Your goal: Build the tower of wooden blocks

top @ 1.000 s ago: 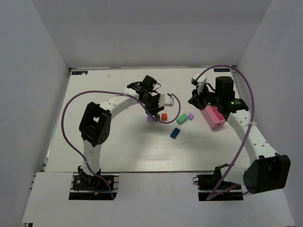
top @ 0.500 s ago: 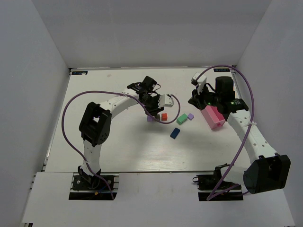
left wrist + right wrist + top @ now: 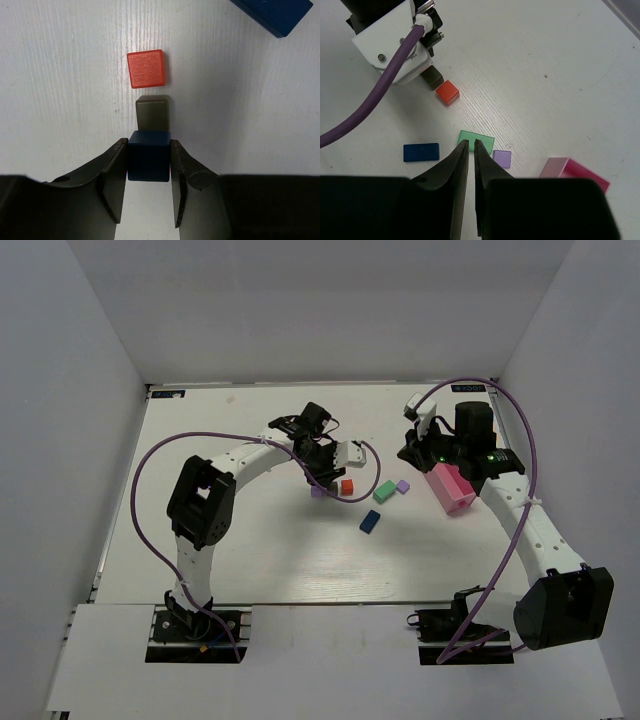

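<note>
My left gripper (image 3: 148,150) is shut on a dark blue cube (image 3: 148,156), low over the table. Just beyond it lie a dark brown block (image 3: 152,112) and a red cube (image 3: 145,68). A blue brick (image 3: 272,12) lies at the top right. In the top view the left gripper (image 3: 325,472) is left of the red cube (image 3: 347,486), and a purple block (image 3: 317,492) shows at its near edge. My right gripper (image 3: 471,142) is shut and empty, held above a green brick (image 3: 482,139) and a purple cube (image 3: 502,158).
The pink tray (image 3: 450,487) lies under the right arm, right of the purple cube (image 3: 403,485) and green brick (image 3: 383,492). The blue brick (image 3: 370,522) lies nearer the front. White walls enclose the table on three sides.
</note>
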Tool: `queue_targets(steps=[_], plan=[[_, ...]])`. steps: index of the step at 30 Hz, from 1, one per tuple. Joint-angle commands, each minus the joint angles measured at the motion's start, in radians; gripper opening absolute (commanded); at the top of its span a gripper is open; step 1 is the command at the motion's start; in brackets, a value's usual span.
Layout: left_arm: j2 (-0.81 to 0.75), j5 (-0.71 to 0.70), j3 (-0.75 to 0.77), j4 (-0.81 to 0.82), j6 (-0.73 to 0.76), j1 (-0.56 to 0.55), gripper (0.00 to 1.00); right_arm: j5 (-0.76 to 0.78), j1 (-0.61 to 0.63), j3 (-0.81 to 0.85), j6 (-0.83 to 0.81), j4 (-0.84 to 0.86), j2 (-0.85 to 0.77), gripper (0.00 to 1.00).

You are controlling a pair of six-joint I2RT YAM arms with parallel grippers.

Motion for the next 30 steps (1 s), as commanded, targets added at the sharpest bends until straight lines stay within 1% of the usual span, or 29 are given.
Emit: queue_targets(steps=[1,8,29,30], plan=[[-0.042,0.013,-0.002,-0.001,0.000,0.003,0.14,-0.008,0.006,-0.001,-0.005,0.011,-0.002,0.15],[-0.033,0.013,-0.002,0.009,-0.009,0.003,0.17,-0.010,0.006,-0.002,-0.007,0.009,0.000,0.15],[-0.024,0.004,-0.011,0.009,-0.018,-0.007,0.19,-0.013,0.007,0.001,-0.008,0.009,0.001,0.15],[-0.024,0.004,-0.011,0.009,-0.018,-0.007,0.20,-0.011,0.006,-0.001,-0.008,0.009,-0.002,0.15]])
